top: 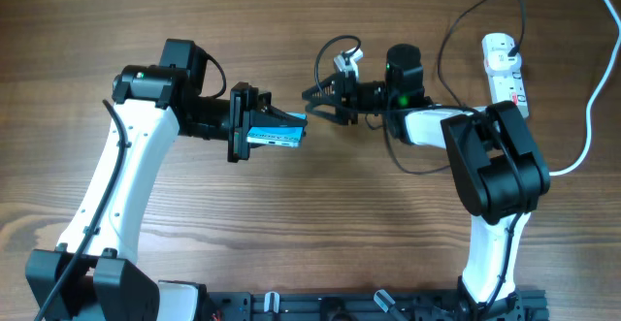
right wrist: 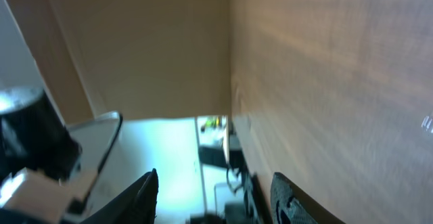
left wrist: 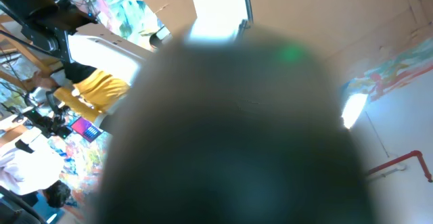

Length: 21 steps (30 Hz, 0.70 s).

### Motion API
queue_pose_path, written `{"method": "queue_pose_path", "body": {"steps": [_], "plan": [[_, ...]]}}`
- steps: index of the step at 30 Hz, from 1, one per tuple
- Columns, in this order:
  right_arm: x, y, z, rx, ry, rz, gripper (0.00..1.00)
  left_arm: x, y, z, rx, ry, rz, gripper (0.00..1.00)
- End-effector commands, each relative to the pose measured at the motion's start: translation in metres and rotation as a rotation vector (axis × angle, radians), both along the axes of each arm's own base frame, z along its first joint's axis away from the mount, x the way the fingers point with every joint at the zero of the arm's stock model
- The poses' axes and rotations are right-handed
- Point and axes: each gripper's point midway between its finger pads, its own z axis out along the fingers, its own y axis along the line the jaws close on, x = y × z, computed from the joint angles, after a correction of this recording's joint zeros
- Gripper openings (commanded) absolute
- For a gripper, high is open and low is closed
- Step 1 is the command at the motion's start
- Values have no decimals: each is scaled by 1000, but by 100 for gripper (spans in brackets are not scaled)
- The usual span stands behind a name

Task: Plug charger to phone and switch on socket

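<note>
My left gripper is shut on the phone, a flat white-edged phone with a blue screen, and holds it at the table's middle, pointing right. My right gripper faces it from the right, just off the phone's end. Its jaws are open with nothing between them. The thin black charger cable loops from the white socket strip at the far right round my right arm. Its white connector tip shows just above my right gripper. The left wrist view is filled by a dark blur.
A thick white cord runs from the socket along the right edge. The right wrist's own short black cable loops above my right gripper. The wooden table lies below both arms.
</note>
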Motion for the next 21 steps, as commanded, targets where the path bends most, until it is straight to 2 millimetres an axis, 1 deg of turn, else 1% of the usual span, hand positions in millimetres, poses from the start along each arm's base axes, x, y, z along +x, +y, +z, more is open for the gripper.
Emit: {"method": "queue_pose_path", "body": {"steps": [1,2,3,4,5,6,8,9,10,11,12,13,14,15,16,17,19,20,21], "plan": [[56,-14,10,-26,0,-198,55,-5,-1,15,-30,-29,-5,4],[69,-20,13,-34,-13,-247,56,-5,-1,13,-21,-28,-4,4],[83,-26,13,-57,-85,-308,59,-5,0,11,-10,-29,-4,4],[90,-30,6,-96,-123,-347,60,-5,0,9,0,-31,-3,4],[94,-35,-14,-183,-159,-382,60,-4,0,7,16,-33,-2,4],[94,-40,-32,-265,-184,-395,60,-4,0,4,30,-35,-2,4],[93,-60,-77,-498,-207,-429,64,-4,0,0,56,-37,-1,4],[90,-69,-92,-589,-245,-417,66,-3,1,-4,82,-16,3,4],[89,-69,-92,-606,-281,-390,66,-2,1,-6,96,-6,7,4],[91,-69,-86,-620,-294,-374,66,2,1,-8,108,-10,13,4],[95,-69,-76,-633,-322,-362,66,5,1,-11,128,-11,22,4],[102,-71,-60,-665,-356,-354,66,9,2,-16,159,-2,32,4],[111,-78,-40,-741,-395,-356,66,9,2,-19,183,28,39,4],[116,-85,-25,-804,-419,-355,66,8,1,-20,192,53,38,4],[118,-95,-5,-888,-460,-338,66,5,0,-20,195,83,33,4],[117,-109,21,-989,-502,-313,67,-3,-5,-20,202,118,13,4],[106,-122,47,-1070,-532,-277,71,-9,-11,-21,204,107,-15,4],[96,-129,57,-1107,-533,-264,72,-12,-14,-21,204,104,-30,4],[79,-140,60,-1157,-489,-243,73,-19,-22,-20,205,99,-62,4]]}}
